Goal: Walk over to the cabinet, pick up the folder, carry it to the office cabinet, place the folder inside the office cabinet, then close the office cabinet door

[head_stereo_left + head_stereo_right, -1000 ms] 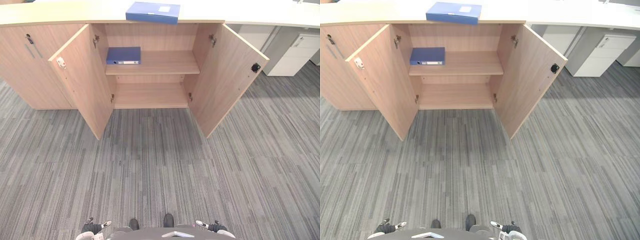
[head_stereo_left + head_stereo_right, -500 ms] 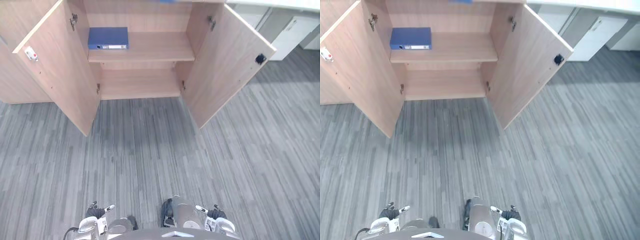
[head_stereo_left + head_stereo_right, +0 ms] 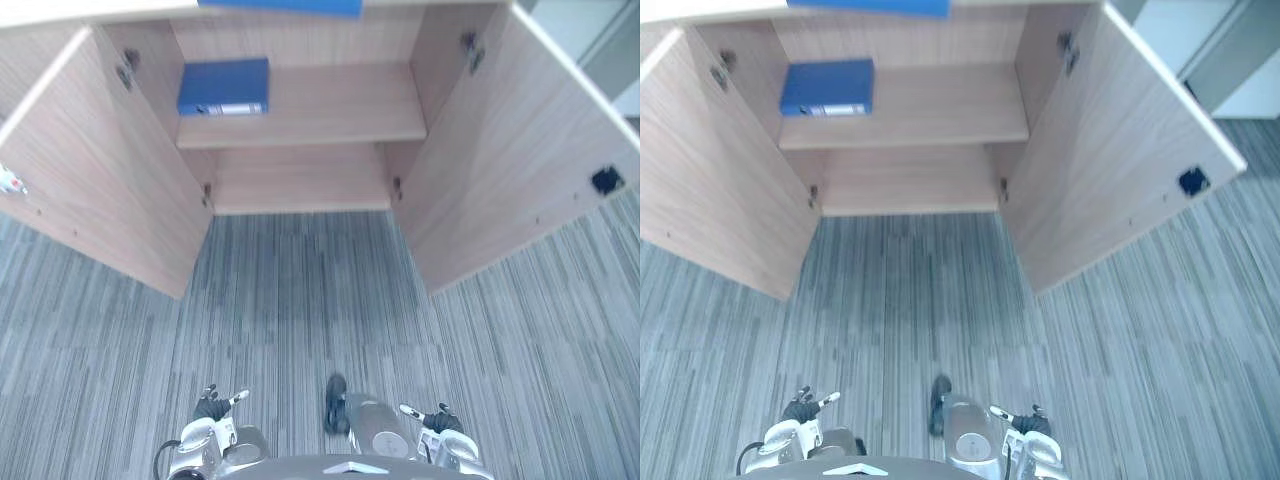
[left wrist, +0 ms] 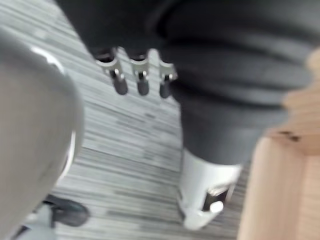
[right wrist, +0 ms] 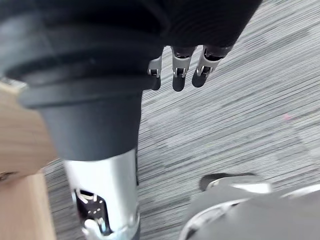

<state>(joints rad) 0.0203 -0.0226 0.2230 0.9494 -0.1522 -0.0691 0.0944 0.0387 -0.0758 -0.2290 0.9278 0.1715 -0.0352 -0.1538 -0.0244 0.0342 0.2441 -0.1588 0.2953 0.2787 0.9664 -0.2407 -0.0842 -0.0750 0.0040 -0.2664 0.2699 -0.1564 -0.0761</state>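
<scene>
A wooden cabinet (image 3: 330, 105) stands ahead with both doors swung open. A blue folder (image 3: 280, 6) lies on its top, cut by the view's upper edge. A second blue folder (image 3: 224, 86) lies flat at the left end of the upper shelf. The lower compartment (image 3: 300, 180) holds nothing. My left hand (image 3: 212, 408) and right hand (image 3: 437, 417) hang low at my sides, far from the cabinet. In the wrist views the left fingers (image 4: 141, 80) and the right fingers (image 5: 177, 70) are relaxed and hold nothing.
The left door (image 3: 100, 170) and the right door (image 3: 520, 160) jut out over the grey striped carpet (image 3: 300, 320), leaving a lane between them. White office furniture (image 3: 1180, 30) stands behind the right door.
The camera has come closer to the cabinet, which now looks larger. The folder on top is now cut by the view's upper edge. Both hands still hang at my sides.
</scene>
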